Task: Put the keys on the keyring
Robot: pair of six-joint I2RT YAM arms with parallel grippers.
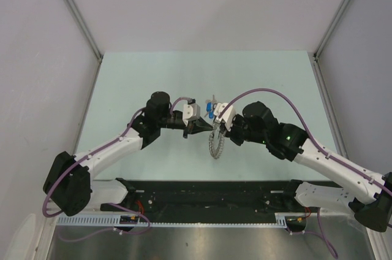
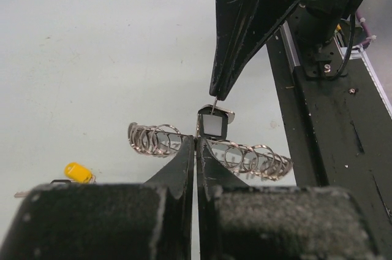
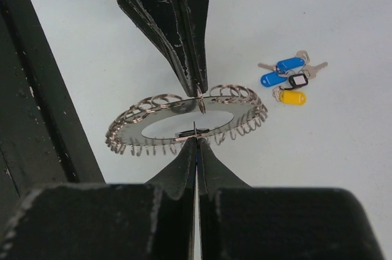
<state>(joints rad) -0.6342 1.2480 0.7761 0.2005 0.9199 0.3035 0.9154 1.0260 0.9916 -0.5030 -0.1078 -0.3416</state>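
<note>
**Keyring held between two closed grippers on a pale green table**

The table (image 1: 135,76) is a matte mint-green sheet, boxed in by plain grey-white walls (image 1: 202,8) with metal corner strips. A black rail (image 1: 208,189) runs along its near edge. At mid-table the left gripper (image 3: 199,91) is clamped on the far rim of the keyring (image 3: 131,126). The right gripper (image 3: 196,143) is pressed closed at its inner edge, beside a black-rimmed tag (image 2: 214,125); which of the two it pinches is unclear. The keys (image 3: 288,79) lie nearby on the table.

Pale green table (image 1: 135,82), the keys (image 3: 288,80) loose near its middle.
</note>
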